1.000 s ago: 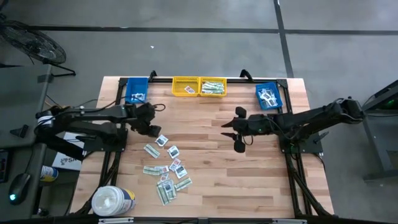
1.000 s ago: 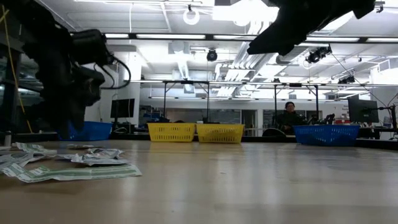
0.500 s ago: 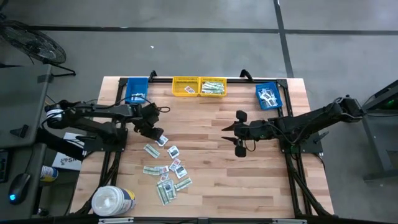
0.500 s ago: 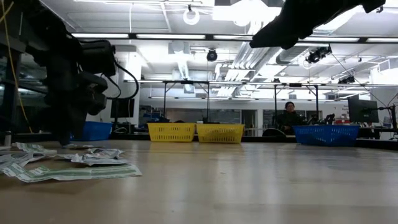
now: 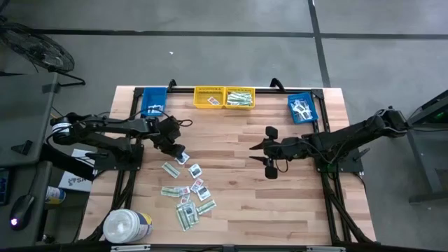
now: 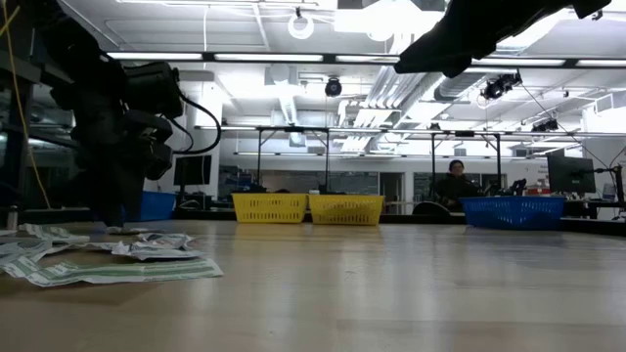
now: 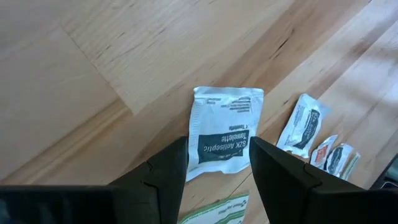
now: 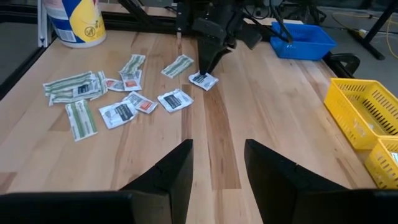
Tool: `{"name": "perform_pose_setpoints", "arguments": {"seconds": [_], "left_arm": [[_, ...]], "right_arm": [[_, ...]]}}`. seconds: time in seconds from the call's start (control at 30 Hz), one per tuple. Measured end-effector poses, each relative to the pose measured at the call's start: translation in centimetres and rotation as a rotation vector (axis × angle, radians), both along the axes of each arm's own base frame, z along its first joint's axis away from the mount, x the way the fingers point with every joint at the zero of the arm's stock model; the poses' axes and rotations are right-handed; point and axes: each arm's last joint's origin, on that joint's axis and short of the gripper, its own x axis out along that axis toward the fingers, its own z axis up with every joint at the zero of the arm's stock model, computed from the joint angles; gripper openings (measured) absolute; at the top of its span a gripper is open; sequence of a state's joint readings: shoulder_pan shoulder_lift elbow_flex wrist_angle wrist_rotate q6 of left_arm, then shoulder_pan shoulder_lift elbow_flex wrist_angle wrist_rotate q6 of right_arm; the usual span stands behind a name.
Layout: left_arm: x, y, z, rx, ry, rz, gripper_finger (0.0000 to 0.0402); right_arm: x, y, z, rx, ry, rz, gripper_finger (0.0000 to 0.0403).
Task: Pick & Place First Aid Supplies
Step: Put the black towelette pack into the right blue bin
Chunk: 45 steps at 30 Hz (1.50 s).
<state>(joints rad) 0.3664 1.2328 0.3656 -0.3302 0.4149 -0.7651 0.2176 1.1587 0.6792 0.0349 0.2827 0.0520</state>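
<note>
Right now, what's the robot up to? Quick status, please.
Left gripper open, straddling an antiseptic towelette packet. Right gripper open, waiting mid-table. Nothing in the way.

A pale wooden bench (image 5: 294, 196) made of butcher-block planks carries everything. Along its far edge, beyond the left end effector (image 5: 179, 151), stands a blue bin (image 5: 154, 101). Farther along that edge, between the two end effectors as seen from above, sit two yellow bins (image 5: 224, 97) side by side, touching. Another blue bin (image 5: 303, 108) stands beyond the right end effector (image 5: 269, 147), near the far corner. A big white round tub (image 5: 127, 226) with a blue and yellow label stands at the near corner, well apart from the left end effector. In the room behind, a person (image 6: 453, 183) sits at a desk.
</note>
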Motion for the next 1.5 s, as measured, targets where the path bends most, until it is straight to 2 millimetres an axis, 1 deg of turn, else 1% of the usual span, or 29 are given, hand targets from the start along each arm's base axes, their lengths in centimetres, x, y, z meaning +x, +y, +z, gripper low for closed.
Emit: {"name": "perform_pose_setpoints", "arguments": {"seconds": [0.3,0.37,0.57,0.7,0.83,1.2,1.3,1.4,1.5], "left_arm": [[0.01,-0.02,-0.03,-0.007,-0.007,-0.004,0.0172],[0.09,-0.01,-0.02,-0.01,-0.018,-0.007,0.016],[0.25,0.02,0.03,-0.012,-0.04,-0.012,0.0103],[0.27,-0.01,0.04,-0.021,-0.049,-0.024,0.0076],[0.33,-0.02,0.08,-0.029,-0.059,-0.029,0.0064],[0.35,-0.05,0.11,-0.031,-0.069,-0.049,0.0058],[0.33,-0.07,0.1,-0.032,-0.067,-0.05,0.004],[0.29,-0.08,0.07,-0.029,-0.066,-0.059,0.0011],[0.29,-0.09,0.07,-0.023,-0.07,-0.072,0.0004]], "right_arm": [[-0.1,-0.04,-0.3,0.012,0.012,-0.01,0.0138],[-0.11,-0.04,-0.29,0.012,0.012,-0.01,0.0138],[-0.1,-0.04,-0.31,0.012,0.013,-0.01,0.0138],[-0.1,-0.04,-0.31,0.012,0.013,-0.01,0.0138],[-0.1,-0.04,-0.31,0.012,0.013,-0.01,0.0138],[-0.11,-0.04,-0.31,0.012,0.014,-0.01,0.0138],[-0.11,-0.04,-0.31,0.012,0.014,-0.01,0.0138],[-0.11,-0.04,-0.32,0.012,0.014,-0.01,0.0138],[-0.12,-0.04,-0.34,0.012,0.016,-0.01,0.0138]]}}
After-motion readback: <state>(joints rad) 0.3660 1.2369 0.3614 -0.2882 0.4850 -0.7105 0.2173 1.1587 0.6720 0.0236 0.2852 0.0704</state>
